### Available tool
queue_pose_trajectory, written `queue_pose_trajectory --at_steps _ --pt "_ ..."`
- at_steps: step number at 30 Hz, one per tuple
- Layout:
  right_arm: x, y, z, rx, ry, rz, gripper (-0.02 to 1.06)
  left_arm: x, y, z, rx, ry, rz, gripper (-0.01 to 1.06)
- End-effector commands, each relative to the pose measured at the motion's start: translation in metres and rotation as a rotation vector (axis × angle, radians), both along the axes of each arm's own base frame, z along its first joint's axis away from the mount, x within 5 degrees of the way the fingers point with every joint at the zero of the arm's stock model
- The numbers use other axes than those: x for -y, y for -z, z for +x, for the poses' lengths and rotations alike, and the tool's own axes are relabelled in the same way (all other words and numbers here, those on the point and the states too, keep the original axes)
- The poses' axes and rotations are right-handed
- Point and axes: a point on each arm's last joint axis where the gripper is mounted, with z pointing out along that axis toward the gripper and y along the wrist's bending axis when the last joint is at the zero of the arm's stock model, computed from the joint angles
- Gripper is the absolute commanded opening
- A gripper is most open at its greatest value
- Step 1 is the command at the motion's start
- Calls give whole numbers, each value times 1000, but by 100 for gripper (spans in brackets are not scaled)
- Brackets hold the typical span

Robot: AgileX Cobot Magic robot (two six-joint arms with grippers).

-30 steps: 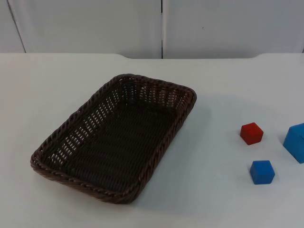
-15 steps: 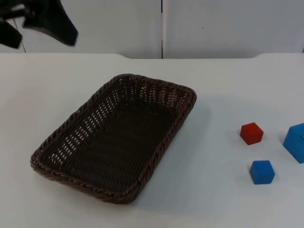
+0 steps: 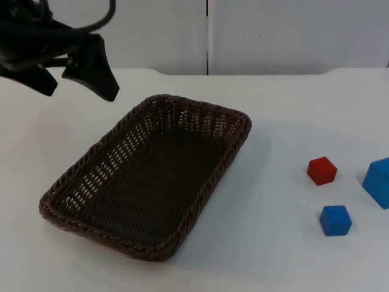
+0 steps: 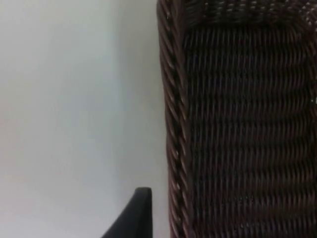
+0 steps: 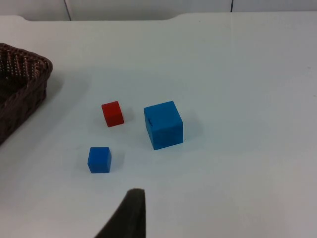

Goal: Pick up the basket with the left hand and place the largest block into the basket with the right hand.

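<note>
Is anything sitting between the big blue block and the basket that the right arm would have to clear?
Only partly: the small red block lies apart from the large blue block, on its basket side, with the small blue block nearer the camera. The rest of the white table between them is bare, and lifting the block should clear both.

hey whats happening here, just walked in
The left gripper, open, hangs over the table beside the far left end of the brown wicker basket, which sits empty and not yet picked up. The large blue block stands untouched to the right with a small red block and a small blue block. The right arm waits.
</note>
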Motion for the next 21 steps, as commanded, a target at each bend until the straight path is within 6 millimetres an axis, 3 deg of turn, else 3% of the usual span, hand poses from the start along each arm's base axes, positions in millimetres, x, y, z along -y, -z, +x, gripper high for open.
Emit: queue_pose_trajectory --at_steps 1,10,21 --pt "0 1 0 4 7 -3 105 3 3 4 -11 42 14 104" --pt "0 1 0 4 7 -3 105 7 35 33 -82 80 25 102" --pt "0 1 0 4 7 -3 105 7 77 47 -145 83 57 102"
